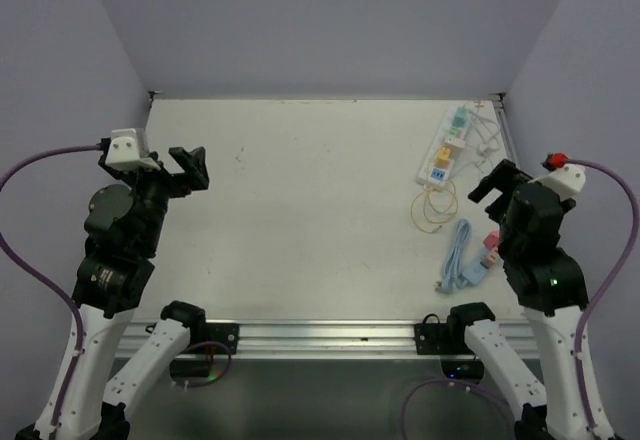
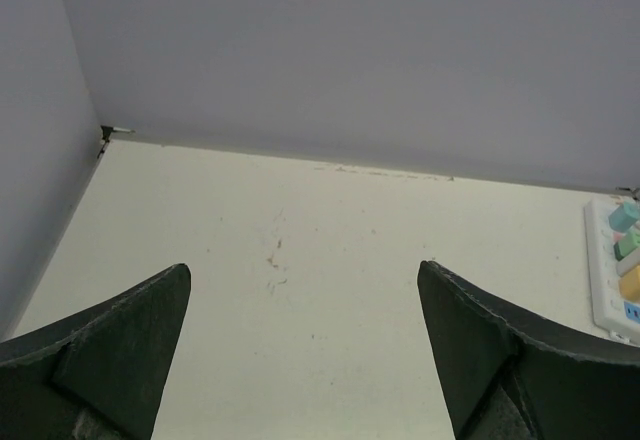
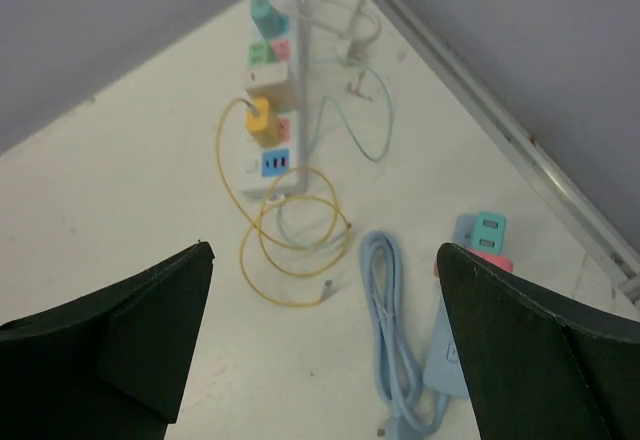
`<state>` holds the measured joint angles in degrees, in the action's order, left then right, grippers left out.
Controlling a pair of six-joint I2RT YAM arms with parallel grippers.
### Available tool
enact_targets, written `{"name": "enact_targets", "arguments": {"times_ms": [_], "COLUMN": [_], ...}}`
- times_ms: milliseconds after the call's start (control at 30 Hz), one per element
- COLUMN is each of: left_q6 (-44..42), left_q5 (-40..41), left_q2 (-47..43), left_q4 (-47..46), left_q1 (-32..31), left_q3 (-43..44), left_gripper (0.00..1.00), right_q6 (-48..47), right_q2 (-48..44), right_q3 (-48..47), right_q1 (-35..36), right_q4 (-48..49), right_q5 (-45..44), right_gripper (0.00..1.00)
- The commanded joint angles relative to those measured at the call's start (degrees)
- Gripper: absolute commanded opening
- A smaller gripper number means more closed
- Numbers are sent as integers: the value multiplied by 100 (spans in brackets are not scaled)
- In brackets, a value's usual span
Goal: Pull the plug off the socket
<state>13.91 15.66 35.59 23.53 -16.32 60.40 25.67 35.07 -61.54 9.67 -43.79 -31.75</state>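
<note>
Left end effector (image 1: 192, 168) and right end effector (image 1: 490, 182) both hang wide open above the counter (image 1: 300, 220). The socket (image 1: 445, 150) lies near the far right corner, ahead of the right end effector and apart from it. A yellow plug (image 3: 260, 120) sits in it.

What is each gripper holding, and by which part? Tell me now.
Nothing is held. The left gripper and the right gripper are both open and empty; the yellow plug sits untouched in the socket.
</note>
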Motion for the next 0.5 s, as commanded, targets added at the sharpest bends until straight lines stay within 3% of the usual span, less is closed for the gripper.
{"name": "enact_targets", "arguments": {"times_ms": [0, 167, 467], "left_q6": [138, 208, 270], "left_q5": [-282, -467, -608], "left_q2": [175, 334, 624], "left_q4": [-85, -155, -384], "left_q1": [-30, -30, -30], "left_q3": [-256, -660, -1495], "left_gripper": [100, 100, 100], "right_q6": [992, 1413, 1704], "right_q2": [631, 1221, 2476], "right_q3": [308, 1274, 2286], "right_q1": [-18, -27, -123], "right_q4": [-885, -421, 739], "right_q5": [-324, 265, 397], "right_gripper": [99, 99, 77]}}
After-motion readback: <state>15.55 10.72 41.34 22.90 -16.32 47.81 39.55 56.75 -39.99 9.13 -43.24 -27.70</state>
